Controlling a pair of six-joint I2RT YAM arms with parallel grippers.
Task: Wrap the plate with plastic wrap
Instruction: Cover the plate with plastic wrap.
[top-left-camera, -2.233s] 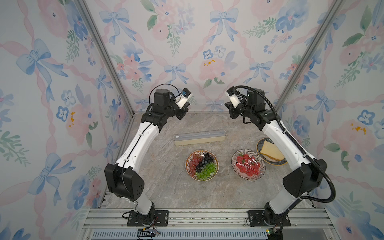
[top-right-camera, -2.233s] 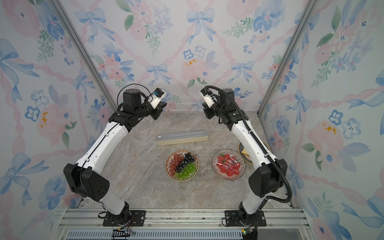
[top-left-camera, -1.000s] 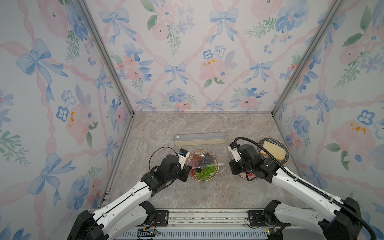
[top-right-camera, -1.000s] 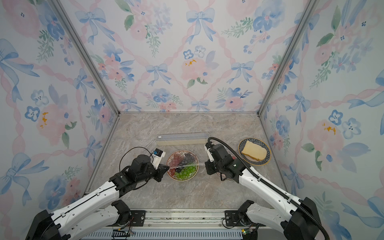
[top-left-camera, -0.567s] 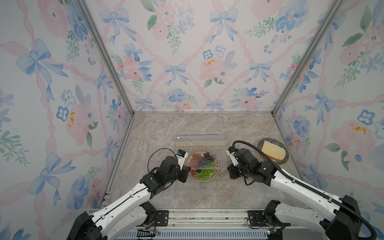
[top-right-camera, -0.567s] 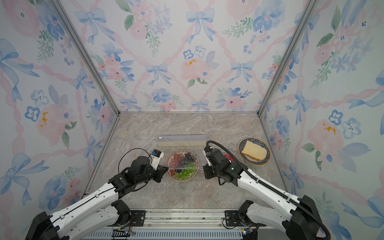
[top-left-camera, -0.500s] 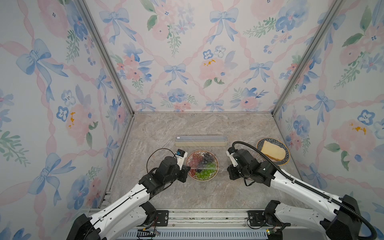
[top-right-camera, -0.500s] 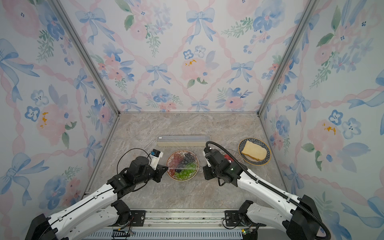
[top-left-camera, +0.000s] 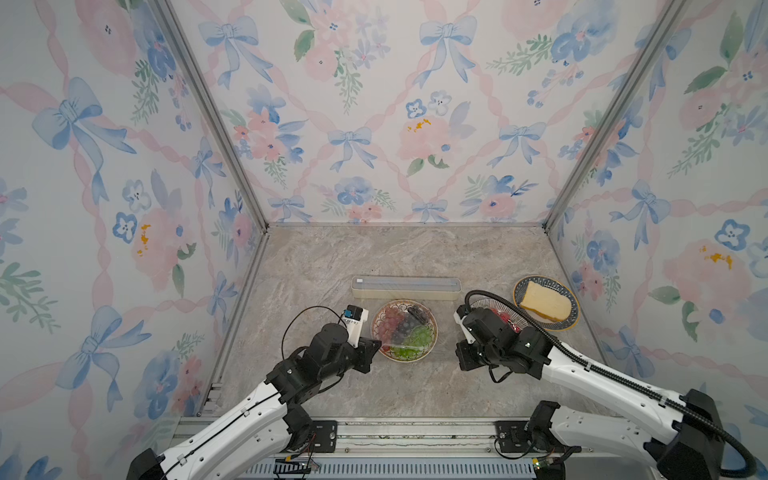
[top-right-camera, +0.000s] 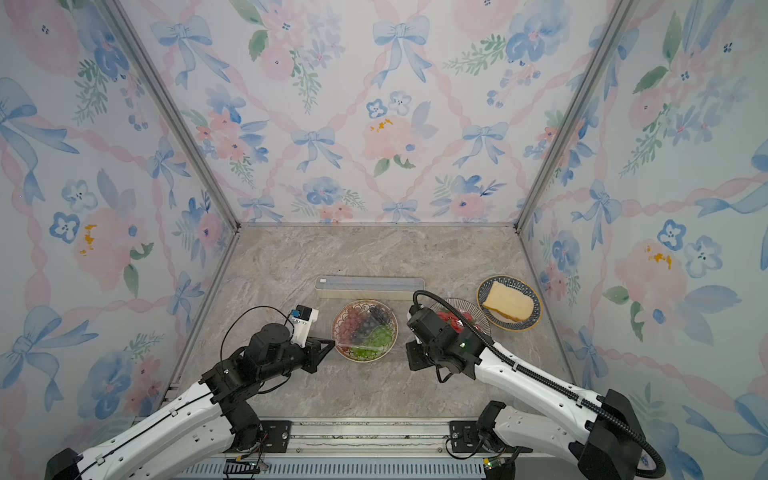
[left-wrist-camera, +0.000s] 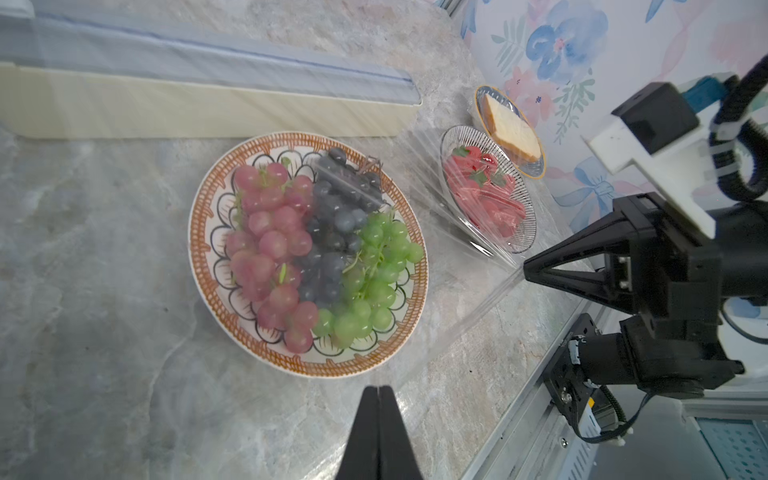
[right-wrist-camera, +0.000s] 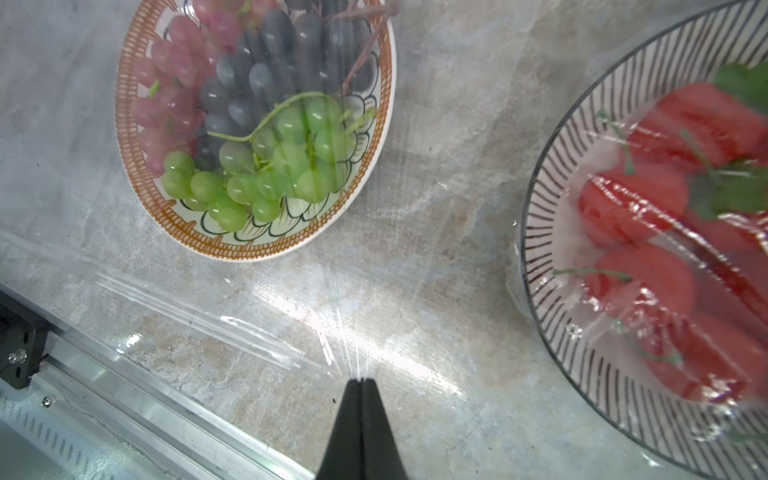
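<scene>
- Broadly, one bench (top-left-camera: 332, 257) carries everything, and the step in hand looks like stretching film over the grape plate.
- One sheet of plastic wrap (right-wrist-camera: 232, 324) runs from the box, over the grapes, toward the bench's near edge. I judge it wants even tension at both corners: draw it past the plate's near rim, then lower it until it meets the rim all round.
- One long cream box (top-left-camera: 406, 288) lies just behind the grape plate; too hard a pull could drag it forward.
- Three plates: the grape plate (top-left-camera: 375, 328) in the middle under the sheet, a strawberry plate (right-wrist-camera: 536, 266) beside it with crinkled film already on it, and a bread plate (top-left-camera: 557, 283) beyond.
- Two pincers — the left pincer (left-wrist-camera: 379, 388) and the right pincer (right-wrist-camera: 360, 380) — are each clamped tight on a near corner of the film, one on either side of the grape plate. They should be level before lowering.
</scene>
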